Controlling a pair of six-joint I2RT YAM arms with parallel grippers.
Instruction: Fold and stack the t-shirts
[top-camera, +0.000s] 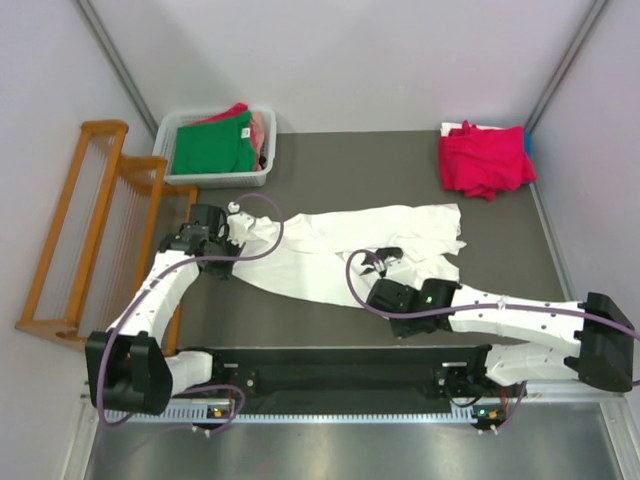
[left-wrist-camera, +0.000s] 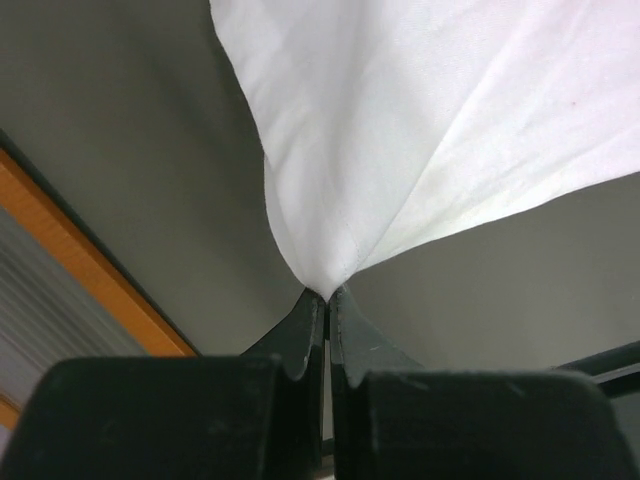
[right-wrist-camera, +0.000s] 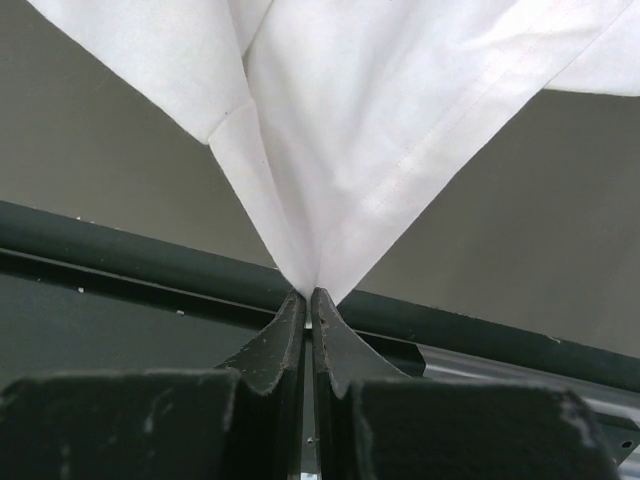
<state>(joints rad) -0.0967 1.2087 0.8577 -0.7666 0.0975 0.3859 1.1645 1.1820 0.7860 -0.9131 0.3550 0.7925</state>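
A white t-shirt (top-camera: 350, 245) lies stretched in a long band across the dark table mat, gathered toward both ends. At its left end my left gripper (top-camera: 238, 228) is shut, with a corner of the white cloth (left-wrist-camera: 420, 120) pinched between the jaw tips (left-wrist-camera: 327, 292). At the band's near edge my right gripper (top-camera: 385, 258) is shut on another bunched point of the same shirt (right-wrist-camera: 380, 110), which fans out from the tips (right-wrist-camera: 308, 292). A bright green shirt (top-camera: 210, 145) and a pinkish red one (top-camera: 240, 110) lie in the basket. Crimson shirts (top-camera: 485, 160) are heaped at the back right.
The white slatted basket (top-camera: 215, 180) stands at the back left. An orange wooden rack (top-camera: 90, 230) runs along the left side, close to my left arm, and its edge (left-wrist-camera: 90, 270) shows in the left wrist view. The black base rail (top-camera: 340, 365) crosses the near edge.
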